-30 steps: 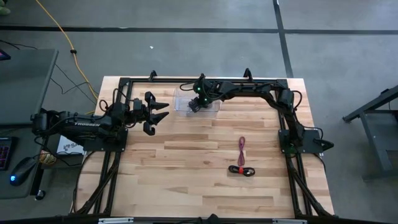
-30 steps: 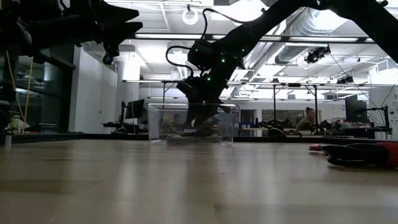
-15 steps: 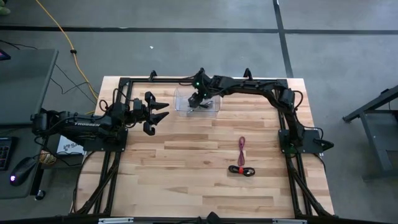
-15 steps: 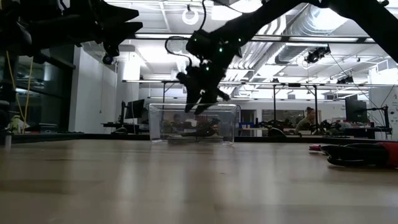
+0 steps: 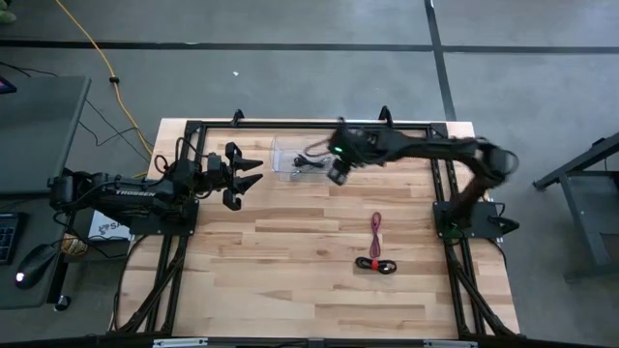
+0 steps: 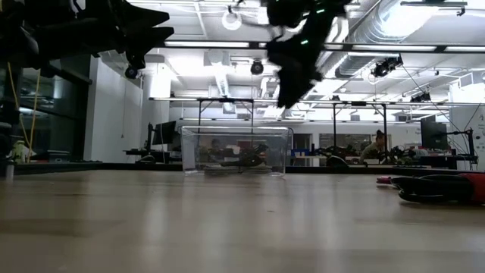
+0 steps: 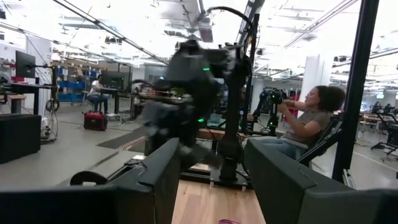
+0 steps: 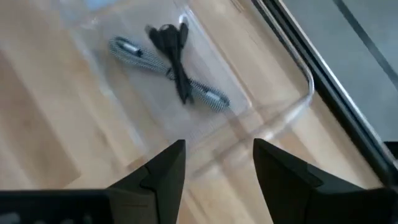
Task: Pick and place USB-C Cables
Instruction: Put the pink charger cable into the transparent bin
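Silver-grey cable lies binned below my right tool, open and empty. Next: pink cable, then red-tied black one. Left tool open, idle.

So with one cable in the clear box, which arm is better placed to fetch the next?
Probably the right. Its open gripper hangs by the clear box, on the side of the pink cable and red-tied black cable. The left gripper waits farther off.
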Available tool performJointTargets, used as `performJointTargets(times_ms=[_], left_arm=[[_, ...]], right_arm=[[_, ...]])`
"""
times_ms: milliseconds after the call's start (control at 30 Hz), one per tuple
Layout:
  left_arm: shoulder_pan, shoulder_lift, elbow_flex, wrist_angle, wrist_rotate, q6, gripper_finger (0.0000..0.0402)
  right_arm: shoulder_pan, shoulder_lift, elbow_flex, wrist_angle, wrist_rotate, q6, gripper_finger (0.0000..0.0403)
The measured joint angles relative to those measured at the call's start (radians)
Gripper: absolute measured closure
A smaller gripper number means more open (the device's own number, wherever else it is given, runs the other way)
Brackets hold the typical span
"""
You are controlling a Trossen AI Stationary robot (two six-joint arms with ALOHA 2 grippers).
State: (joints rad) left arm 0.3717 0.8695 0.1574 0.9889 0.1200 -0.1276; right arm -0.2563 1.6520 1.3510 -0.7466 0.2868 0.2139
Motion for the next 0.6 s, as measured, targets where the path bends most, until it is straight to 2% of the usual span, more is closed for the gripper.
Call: performJointTargets(times_ms=[133,300,467,600], left_arm=[[0.000,0.000,0.000,0.000,0.000,0.000,0.0236],[0.000,0.000,0.000,0.000,0.000,0.000,0.0236],[0.000,0.000,0.000,0.000,0.000,0.000,0.0236],[0.000,0.000,0.000,0.000,0.000,0.000,0.0236]], right_arm=[[0.043,-0.246,-0.295,0.248,-0.009,0.045,0.0224],[0.107,-0.487,-0.643,0.741,-0.097,0.013,0.0224],[0.148,-0.610,-0.877,1.207,-0.128,-0.126,0.0224],[0.153,-0.646,-0.962,1.397,-0.130,-0.220,0.0224]])
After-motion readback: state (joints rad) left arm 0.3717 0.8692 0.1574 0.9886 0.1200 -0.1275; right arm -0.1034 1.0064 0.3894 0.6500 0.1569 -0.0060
